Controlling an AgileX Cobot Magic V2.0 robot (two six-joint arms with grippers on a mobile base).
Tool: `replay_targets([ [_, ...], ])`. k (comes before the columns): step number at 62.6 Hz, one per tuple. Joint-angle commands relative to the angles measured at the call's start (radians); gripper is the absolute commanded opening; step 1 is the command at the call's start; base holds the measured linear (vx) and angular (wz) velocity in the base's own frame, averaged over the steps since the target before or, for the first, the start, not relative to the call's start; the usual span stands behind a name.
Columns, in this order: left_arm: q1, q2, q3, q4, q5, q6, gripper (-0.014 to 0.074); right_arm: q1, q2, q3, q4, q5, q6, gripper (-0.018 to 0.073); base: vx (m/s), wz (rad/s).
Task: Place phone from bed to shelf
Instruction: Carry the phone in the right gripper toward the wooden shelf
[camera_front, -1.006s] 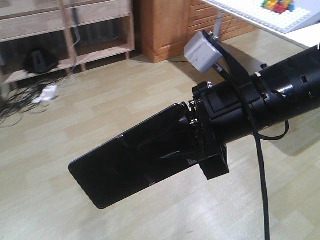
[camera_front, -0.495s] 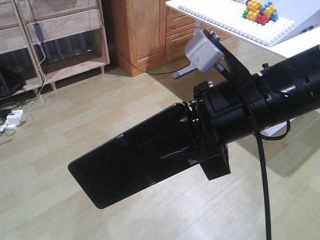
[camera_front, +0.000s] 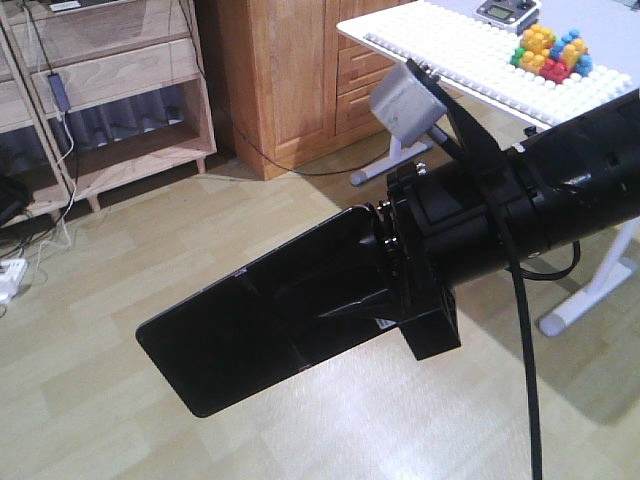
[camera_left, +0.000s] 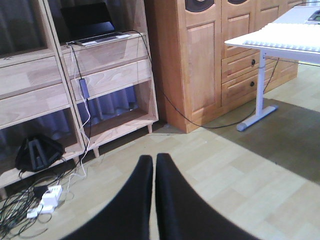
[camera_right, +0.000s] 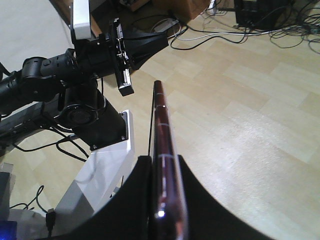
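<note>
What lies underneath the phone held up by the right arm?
Only pale plank floor shows below the phone, clamped in mid-air by the right fingers. The floor patch right behind the phone is covered in the front view, so anything lying there cannot be seen.

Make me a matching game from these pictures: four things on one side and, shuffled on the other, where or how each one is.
Things:
1. phone
2. left gripper
3. coloured bricks
4. laptop

Place or state:
a. on the white studded board
b. clamped in the right gripper
c. shut, holding nothing
d. on the wooden shelf

Pairs: 1-b, 2-c, 3-a, 4-d
</note>
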Motion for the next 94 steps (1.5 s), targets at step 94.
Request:
replay_targets([
  [94,-0.004,-0.013,-0.021,-0.009,-0.072,-0.006,0.0001,-0.002,-0.034,-0.025,0.085,0.050,-0.004,-0.0002,0.41,0.11],
])
